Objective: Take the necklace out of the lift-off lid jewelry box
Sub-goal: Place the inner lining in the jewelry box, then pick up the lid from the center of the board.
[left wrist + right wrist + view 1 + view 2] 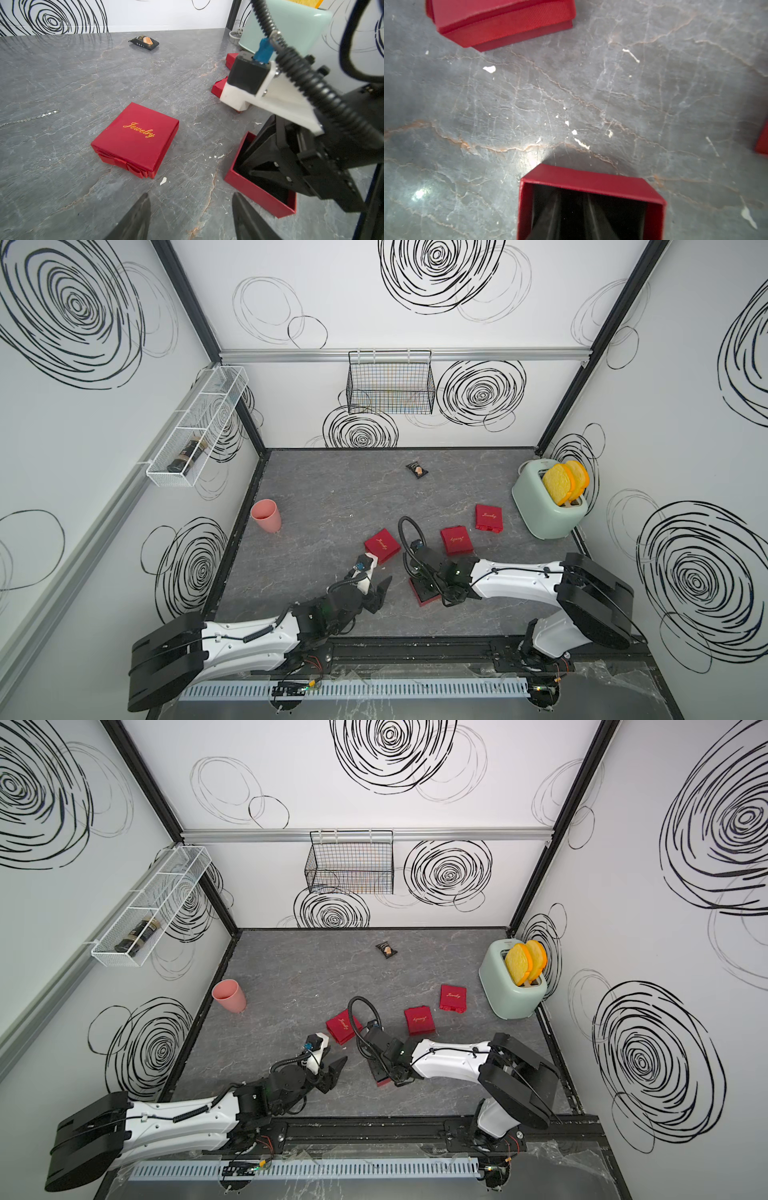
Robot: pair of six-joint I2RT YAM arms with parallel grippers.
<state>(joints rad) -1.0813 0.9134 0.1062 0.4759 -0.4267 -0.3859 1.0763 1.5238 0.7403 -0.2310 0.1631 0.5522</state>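
Observation:
A red jewelry box point(420, 600) point(249, 187) stands lidless near the table's front, showing a black lining. My right gripper point(428, 593) point(572, 199) reaches down into it, its fingers a little apart and open, with nothing visible between them. No chain shows inside the box. In the left wrist view a thin silvery necklace point(31, 118) lies flat on the grey table, off to the left beyond the boxes. My left gripper point(380, 578) point(191, 195) hovers open and empty over bare table, between the lidless box and a closed red "Jewelry" box point(382, 545) point(135, 137).
Two more red "Jewelry" boxes point(456, 540) point(489, 517) sit right of centre. A mint toaster point(548, 497) holding toy bread stands at the back right, a pink cup point(266, 515) at the left edge and a small dark packet point(417, 470) near the back. Wire baskets hang on the walls.

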